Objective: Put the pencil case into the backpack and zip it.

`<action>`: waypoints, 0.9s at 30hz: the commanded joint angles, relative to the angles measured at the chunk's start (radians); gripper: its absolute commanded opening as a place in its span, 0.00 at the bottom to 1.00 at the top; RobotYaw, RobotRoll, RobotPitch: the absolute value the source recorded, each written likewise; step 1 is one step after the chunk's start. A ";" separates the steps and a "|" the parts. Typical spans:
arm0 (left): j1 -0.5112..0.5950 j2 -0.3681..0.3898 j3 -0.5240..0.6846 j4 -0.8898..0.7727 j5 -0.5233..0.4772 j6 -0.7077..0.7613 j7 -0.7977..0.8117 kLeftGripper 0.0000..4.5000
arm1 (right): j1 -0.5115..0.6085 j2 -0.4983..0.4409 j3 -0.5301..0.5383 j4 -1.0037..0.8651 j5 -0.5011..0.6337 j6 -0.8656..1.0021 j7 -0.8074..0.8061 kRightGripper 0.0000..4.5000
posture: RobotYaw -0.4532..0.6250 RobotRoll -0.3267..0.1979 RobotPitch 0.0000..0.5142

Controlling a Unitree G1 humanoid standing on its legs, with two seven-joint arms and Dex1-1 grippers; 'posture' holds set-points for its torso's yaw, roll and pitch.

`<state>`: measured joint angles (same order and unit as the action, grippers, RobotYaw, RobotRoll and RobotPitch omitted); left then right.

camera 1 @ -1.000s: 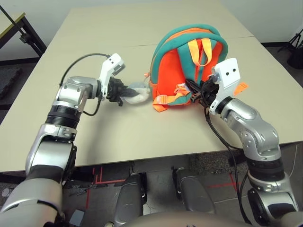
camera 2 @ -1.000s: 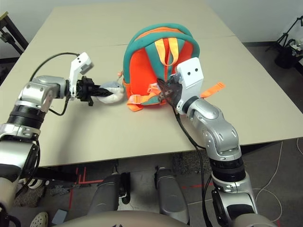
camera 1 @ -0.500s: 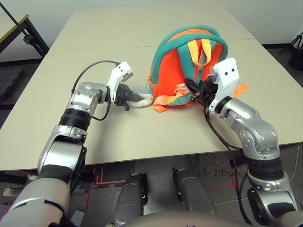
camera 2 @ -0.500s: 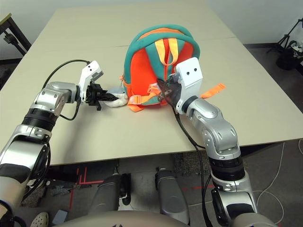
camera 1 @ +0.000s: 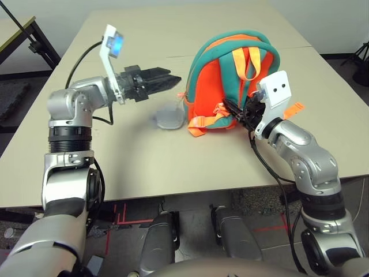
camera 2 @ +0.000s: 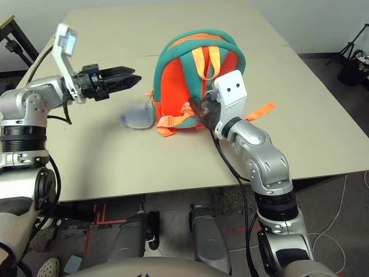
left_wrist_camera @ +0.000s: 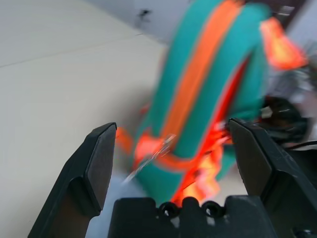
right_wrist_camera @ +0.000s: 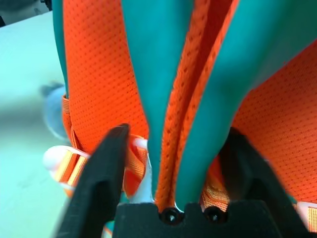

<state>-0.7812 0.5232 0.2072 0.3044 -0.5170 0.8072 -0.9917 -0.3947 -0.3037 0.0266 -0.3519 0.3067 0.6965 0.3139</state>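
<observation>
1. One wide, pale beige table (camera 1: 150, 164) with a flat top, and a thin seam running across its far part.
2. Two silver robot arms with black joint bands, one left arm (camera 1: 68, 187) and one right arm (camera 1: 308, 167), reach over the table.
3. One small orange fabric backpack with teal trim (camera 1: 207, 86) stands upright on the table, between the two grippers as I see it. Its strap side faces the robot, the top is rounded, and the orange panels look like dotted mesh. I count two teal shoulder straps (right_wrist_camera: 158, 59) with orange inner edges, close together down the middle.
4. Two black two-fingered grippers. The left gripper (camera 1: 174, 77) is up in the air beside the backpack, its fingers spread wide with nothing between them. The right gripper (right_wrist_camera: 178, 131) is at the lower strap area, its fingers apart, one on each side of the teal straps.
5. One grey plush toy (camera 1: 170, 117), blurred, just beside the backpack's lower left side.
6. One yellow-orange webbing loop (camera 1: 239, 62) hangs at the top of the backpack.
7. One bright orange strap end (camera 1: 294, 109) sticks out past the right gripper, over the table.
</observation>
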 commanded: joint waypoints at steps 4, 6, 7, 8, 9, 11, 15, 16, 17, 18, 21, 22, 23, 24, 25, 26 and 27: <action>0.121 0.024 0.034 -0.082 0.015 -0.091 0.094 1.00 | 0.012 -0.084 -0.122 -0.048 0.113 0.134 0.061 1.00 | 0.24 0.62 0.29; 0.140 0.035 0.040 -0.083 0.014 -0.104 0.109 1.00 | 0.005 -0.118 -0.192 -0.062 0.188 0.201 0.087 1.00 | 0.24 0.62 0.29; 0.147 0.040 0.044 -0.081 0.013 -0.112 0.116 1.00 | -0.005 -0.124 -0.241 -0.063 0.240 0.246 0.089 1.00 | 0.24 0.62 0.29; 0.155 0.047 0.049 -0.076 0.013 -0.116 0.124 1.00 | -0.017 -0.141 -0.289 -0.060 0.284 0.285 0.096 1.00 | 0.24 0.62 0.30; 0.163 0.054 0.051 -0.070 0.014 -0.122 0.129 1.00 | -0.027 -0.167 -0.336 -0.052 0.327 0.324 0.108 1.00 | 0.24 0.62 0.30; 0.176 0.064 0.052 -0.065 0.013 -0.132 0.130 1.00 | -0.038 -0.221 -0.404 -0.032 0.389 0.380 0.135 1.00 | 0.24 0.62 0.30; 0.189 0.079 0.055 -0.061 0.004 -0.126 0.134 1.00 | -0.045 -0.313 -0.494 0.016 0.476 0.446 0.172 1.00 | 0.23 0.62 0.31; 0.189 0.081 0.056 -0.054 0.006 -0.132 0.137 1.00 | -0.042 -0.331 -0.508 0.030 0.479 0.443 0.174 1.00 | 0.23 0.62 0.31; 0.189 0.082 0.059 -0.047 0.008 -0.137 0.141 1.00 | -0.040 -0.346 -0.519 0.046 0.477 0.434 0.173 1.00 | 0.23 0.62 0.31; 0.189 0.083 0.061 -0.040 0.010 -0.141 0.145 1.00 | -0.036 -0.356 -0.530 0.066 0.469 0.420 0.168 1.00 | 0.23 0.62 0.31; 0.193 0.083 0.066 -0.027 0.013 -0.156 0.159 1.00 | -0.020 -0.361 -0.555 0.127 0.434 0.363 0.144 1.00 | 0.23 0.62 0.31; 0.197 0.083 0.068 -0.023 0.014 -0.163 0.165 1.00 | -0.011 -0.358 -0.559 0.146 0.416 0.334 0.136 1.00 | 0.23 0.62 0.31; 0.200 0.082 0.070 -0.019 0.016 -0.171 0.171 1.00 | -0.004 -0.355 -0.560 0.161 0.399 0.308 0.125 1.00 | 0.23 0.62 0.31; 0.204 0.082 0.072 -0.015 0.019 -0.181 0.179 1.00 | 0.000 -0.348 -0.559 0.176 0.379 0.278 0.107 1.00 | 0.23 0.62 0.31; 0.208 0.080 0.077 -0.009 0.022 -0.193 0.190 1.00 | 0.003 -0.338 -0.558 0.195 0.353 0.241 0.084 1.00 | 0.23 0.62 0.31; 0.210 0.078 0.084 -0.002 0.024 -0.204 0.205 1.00 | 0.007 -0.331 -0.553 0.211 0.327 0.207 0.065 1.00 | 0.24 0.62 0.31; 0.214 0.074 0.092 0.008 0.028 -0.223 0.224 1.00 | 0.013 -0.321 -0.547 0.229 0.297 0.166 0.046 1.00 | 0.24 0.62 0.31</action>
<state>-0.5882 0.5992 0.2737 0.2888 -0.5072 0.6153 -0.7981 -0.3987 -0.6399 -0.5223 -0.1546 0.6555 0.9333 0.3954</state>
